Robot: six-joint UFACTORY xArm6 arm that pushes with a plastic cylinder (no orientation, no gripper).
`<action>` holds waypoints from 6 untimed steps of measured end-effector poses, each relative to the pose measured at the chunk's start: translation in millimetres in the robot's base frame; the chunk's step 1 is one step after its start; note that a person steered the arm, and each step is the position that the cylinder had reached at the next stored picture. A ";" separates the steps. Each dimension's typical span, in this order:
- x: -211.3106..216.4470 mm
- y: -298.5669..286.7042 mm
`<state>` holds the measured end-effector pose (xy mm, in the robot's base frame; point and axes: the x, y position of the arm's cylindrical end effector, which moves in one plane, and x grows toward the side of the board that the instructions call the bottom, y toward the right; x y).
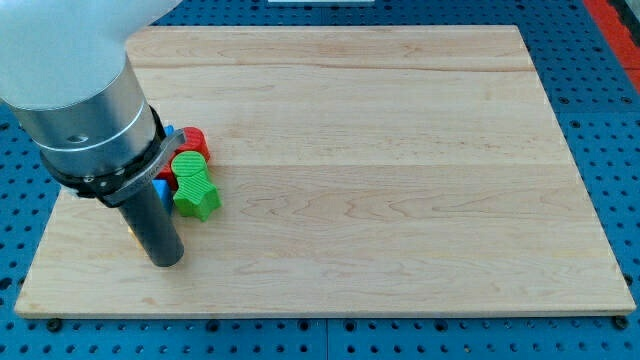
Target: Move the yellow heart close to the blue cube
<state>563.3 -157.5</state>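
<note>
Camera view shows my tip (166,262), a jawless rod, planted at seven o'clock of the block cluster, likely against the yellow heart (130,238), a sliver behind it, to nudge it toward the mostly hidden blue cube (160,189) beside the green blocks (193,185).

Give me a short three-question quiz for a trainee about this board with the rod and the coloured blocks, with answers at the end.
1. True or false: the blocks sit bunched near the wooden board's left edge in this view.
2. Which block lies nearest the view's bottom? A) the red block B) the green block C) the blue block
3. Fill in: my tip rests toward the view's ______ of the cluster.

Key
1. True. The rest of the board holds none.
2. B.
3. Bottom, slightly left of the green block. A sliver of yellow shows at the rod's left side; its shape cannot be made out.
</note>
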 end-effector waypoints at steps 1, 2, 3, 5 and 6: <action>0.0 -22.8; 0.0 -37.3; 0.0 -44.5; -4.5 -44.2; -11.5 -43.8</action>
